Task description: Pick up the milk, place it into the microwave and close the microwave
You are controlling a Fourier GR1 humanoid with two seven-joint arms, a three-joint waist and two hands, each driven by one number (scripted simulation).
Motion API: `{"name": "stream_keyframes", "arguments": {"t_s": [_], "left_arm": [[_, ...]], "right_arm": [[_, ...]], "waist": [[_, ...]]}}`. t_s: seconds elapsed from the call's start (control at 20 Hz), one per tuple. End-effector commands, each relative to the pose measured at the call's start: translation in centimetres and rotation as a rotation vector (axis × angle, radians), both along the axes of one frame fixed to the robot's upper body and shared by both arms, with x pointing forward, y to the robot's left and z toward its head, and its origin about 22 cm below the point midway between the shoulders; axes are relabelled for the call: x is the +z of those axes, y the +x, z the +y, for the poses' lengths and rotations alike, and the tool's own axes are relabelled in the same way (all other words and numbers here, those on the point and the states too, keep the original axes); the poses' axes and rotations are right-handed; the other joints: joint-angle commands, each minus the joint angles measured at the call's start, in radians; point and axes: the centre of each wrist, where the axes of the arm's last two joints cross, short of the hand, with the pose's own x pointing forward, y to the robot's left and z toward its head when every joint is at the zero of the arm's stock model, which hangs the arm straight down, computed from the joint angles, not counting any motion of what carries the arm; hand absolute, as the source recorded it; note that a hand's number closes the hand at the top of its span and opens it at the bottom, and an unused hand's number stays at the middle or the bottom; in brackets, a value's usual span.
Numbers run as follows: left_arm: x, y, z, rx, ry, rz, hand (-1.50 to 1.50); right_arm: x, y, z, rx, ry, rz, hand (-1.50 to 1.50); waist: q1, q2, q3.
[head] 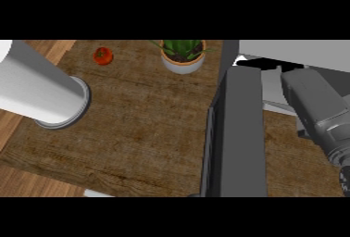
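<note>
A brown wood-grain counter top (137,129) seen from steeply above. Along its right side the dark grey microwave door (236,134) stands swung open, edge-on, with the light grey microwave body (301,53) at the far right corner. The right grey forearm (314,104) reaches behind the door towards the microwave's opening; its hand cannot be made out, nor its fingers. The milk is not visible anywhere. A large white cylinder stands at the counter's left edge. A red tomato (103,55) and a potted green plant in a white pot (182,58) stand along the far edge.
</note>
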Motion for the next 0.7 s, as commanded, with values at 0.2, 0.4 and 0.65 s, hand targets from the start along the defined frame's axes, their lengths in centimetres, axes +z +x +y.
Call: {"name": "stream_keyframes", "arguments": {"t_s": [0.2, 0.4, 0.65], "left_arm": [[-0.4, 0.9, -0.4, -0.013, 0.004, 0.023, -1.5], [-1.3, 0.7, 0.1, -0.01, -0.001, 0.041, -1.5], [-2.1, 0.9, -0.6, -0.03, -0.006, 0.065, -1.5]], "right_arm": [[1.7, 1.2, 6.4, -0.004, 0.016, -0.01, -1.5], [1.7, 1.3, 7.3, 0.037, 0.025, -0.061, -1.5], [1.5, 1.1, 6.1, -0.035, 0.054, -0.108, -1.5]], "waist": [[-0.017, -0.014, -0.002], [-0.028, -0.019, -0.002], [-0.059, -0.023, -0.001]]}}
